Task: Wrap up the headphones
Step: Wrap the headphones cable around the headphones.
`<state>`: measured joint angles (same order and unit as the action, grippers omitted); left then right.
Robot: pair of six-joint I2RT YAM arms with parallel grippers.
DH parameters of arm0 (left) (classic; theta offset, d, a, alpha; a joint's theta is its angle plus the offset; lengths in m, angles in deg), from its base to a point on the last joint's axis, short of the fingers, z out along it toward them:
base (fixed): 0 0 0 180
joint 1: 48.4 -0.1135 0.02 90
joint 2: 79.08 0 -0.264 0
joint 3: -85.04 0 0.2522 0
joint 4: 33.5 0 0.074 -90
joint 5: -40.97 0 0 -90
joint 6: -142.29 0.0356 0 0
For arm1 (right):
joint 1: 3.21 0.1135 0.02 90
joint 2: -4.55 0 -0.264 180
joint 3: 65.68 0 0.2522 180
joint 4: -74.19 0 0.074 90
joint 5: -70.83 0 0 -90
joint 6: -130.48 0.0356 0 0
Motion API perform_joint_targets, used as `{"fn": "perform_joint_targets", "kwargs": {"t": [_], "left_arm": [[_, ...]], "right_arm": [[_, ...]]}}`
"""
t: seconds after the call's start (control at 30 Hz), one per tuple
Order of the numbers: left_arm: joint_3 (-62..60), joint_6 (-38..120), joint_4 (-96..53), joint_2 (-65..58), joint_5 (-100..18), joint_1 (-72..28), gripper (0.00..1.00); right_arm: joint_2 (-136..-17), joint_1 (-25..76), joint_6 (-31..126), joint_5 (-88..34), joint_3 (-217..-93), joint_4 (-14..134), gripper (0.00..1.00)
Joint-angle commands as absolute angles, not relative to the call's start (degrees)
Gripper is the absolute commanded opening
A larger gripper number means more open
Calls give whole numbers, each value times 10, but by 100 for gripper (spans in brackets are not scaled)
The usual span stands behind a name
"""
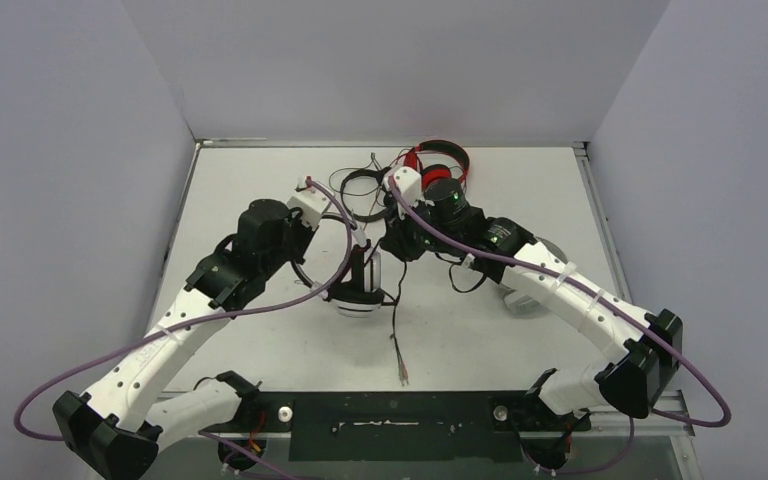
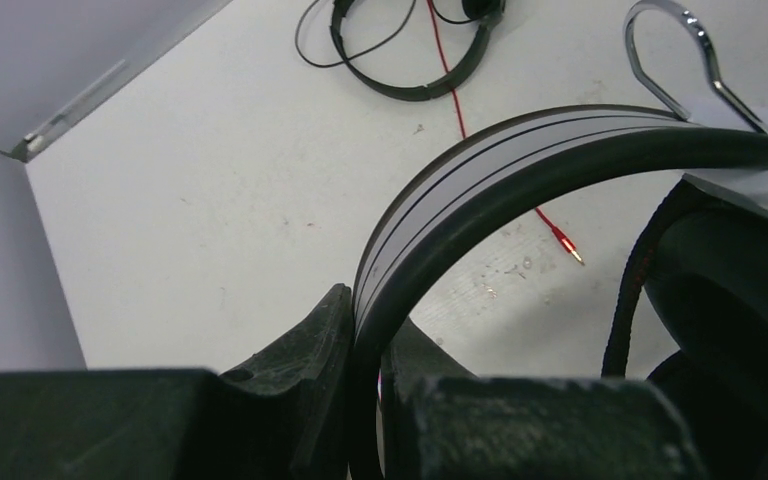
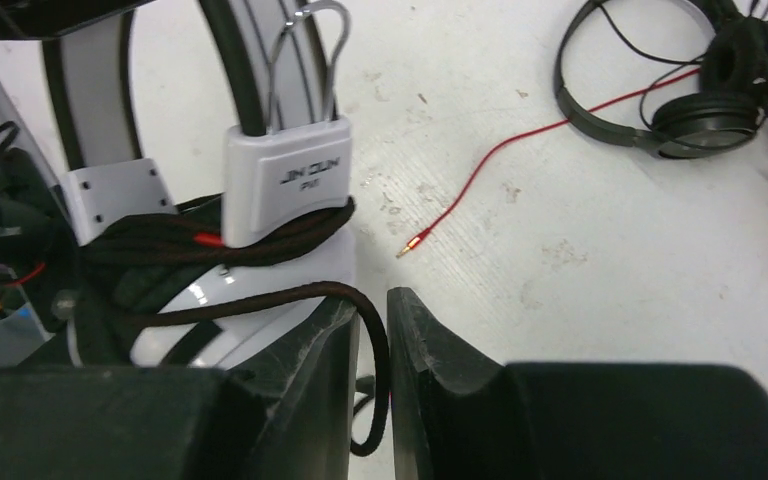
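The white-and-black headphones [image 1: 358, 296] are held at mid-table. My left gripper [image 1: 364, 262] is shut on their headband [image 2: 480, 165], which runs up between the jaws in the left wrist view [image 2: 370, 322]. My right gripper [image 1: 397, 240] sits just right of them, slightly open around their dark braided cable [image 3: 372, 345]. Turns of that cable lie round the white slider [image 3: 285, 180] above the earcup. The cable's loose end [image 1: 398, 368] trails towards the front edge. The black headphones [image 1: 360, 190] and red headphones [image 1: 442, 160] lie at the back. The light grey headphones [image 1: 523, 298] lie partly hidden under my right arm.
A thin red cable [image 3: 480, 180] with a gold plug [image 2: 566, 243] runs across the table [image 1: 260, 190] from the red headphones. The black headphones also show in both wrist views [image 2: 410, 88] [image 3: 665, 105]. Grey walls enclose the table on three sides.
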<state>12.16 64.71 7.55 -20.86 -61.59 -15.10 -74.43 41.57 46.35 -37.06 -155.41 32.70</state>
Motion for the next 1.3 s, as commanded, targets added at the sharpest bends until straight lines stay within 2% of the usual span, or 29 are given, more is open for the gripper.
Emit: {"fn": "perform_joint_targets", "kwargs": {"t": [0.0, 0.23, 0.4, 0.6, 0.8, 1.07, 1.27], "left_arm": [[73, 591, 102, -211, -503, -147, 0], [-2, 474, 116, -196, -422, -147, 0], [-91, 377, 152, -170, -373, -147, 0], [-147, 254, 158, -155, -340, -147, 0], [-218, 156, 163, -122, -312, -147, 0], [-262, 89, 122, -88, -301, -148, 0], [-263, 78, 113, -78, -318, -149, 0]], "right_arm": [[-704, 400, 443, -266, -1511, 419, 18], [-669, 384, 453, -283, -1411, 517, 18], [-643, 364, 486, -345, -1334, 614, 19], [-612, 345, 544, -424, -1264, 764, 31], [-614, 333, 582, -452, -1217, 867, 33], [-650, 330, 651, -530, -1153, 1025, 43], [-649, 330, 655, -543, -1123, 1052, 52]]}}
